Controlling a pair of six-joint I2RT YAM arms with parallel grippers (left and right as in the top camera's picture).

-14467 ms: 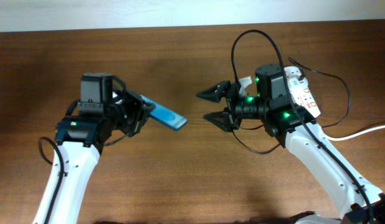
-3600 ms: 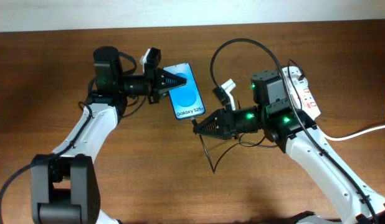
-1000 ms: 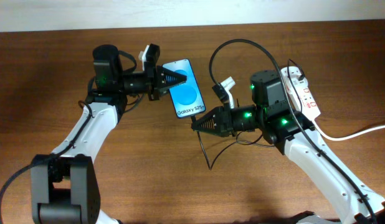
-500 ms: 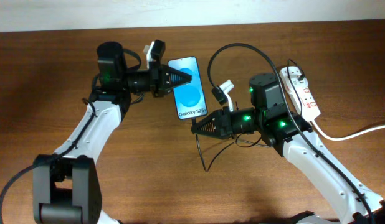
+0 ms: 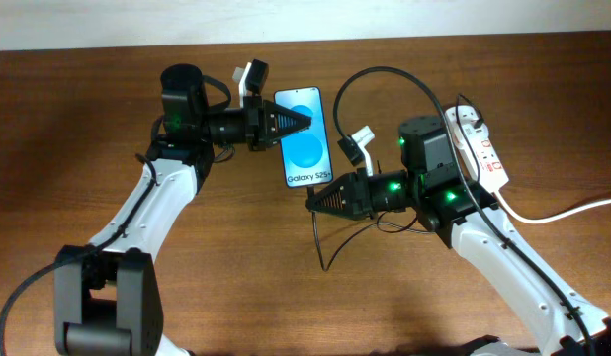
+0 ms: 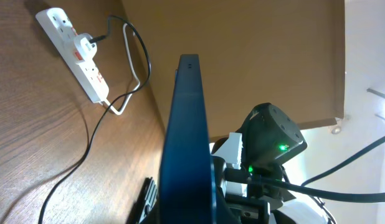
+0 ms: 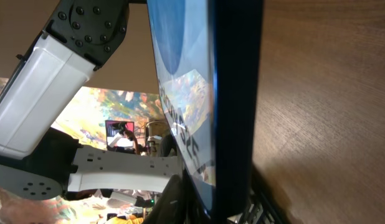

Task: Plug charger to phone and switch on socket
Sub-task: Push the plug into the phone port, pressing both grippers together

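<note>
**Overhead view.** The left gripper [image 5: 298, 119] is closed on the upper left edge of the phone [image 5: 310, 148]. The phone is screen-up, with its lower short edge facing the right arm. The right gripper [image 5: 311, 201] sits just beside that lower edge with its jaws narrow. The charger [image 5: 385, 69] trails out beneath it, so it appears to be clamped near the free end. The plug tip itself cannot be made out. The cable loops up and across to the socket [image 5: 483, 148], which lies well apart at the right, beside its white cord [image 5: 572, 208].

**Left wrist view.** The phone [image 6: 186, 137] appears edge-on between the fingers. The socket [image 6: 74, 50] lies beyond it on the table [image 6: 30, 137], with a plug head seated in it.

**Right wrist view.** The phone's dark frame [image 7: 233, 93] fills the picture at close range. Neither the port nor the plug tip can be seen.

**Handling.**
- **Phone:** It is judged rigid, light, smooth-sided and glass-faced. Grip it across the long edges only, clear of the port end. It needs bracing against the insertion push.
- **Cable:** It is limp and will buckle. Hold it at the stiff plug tip, directly behind the connector.
</note>
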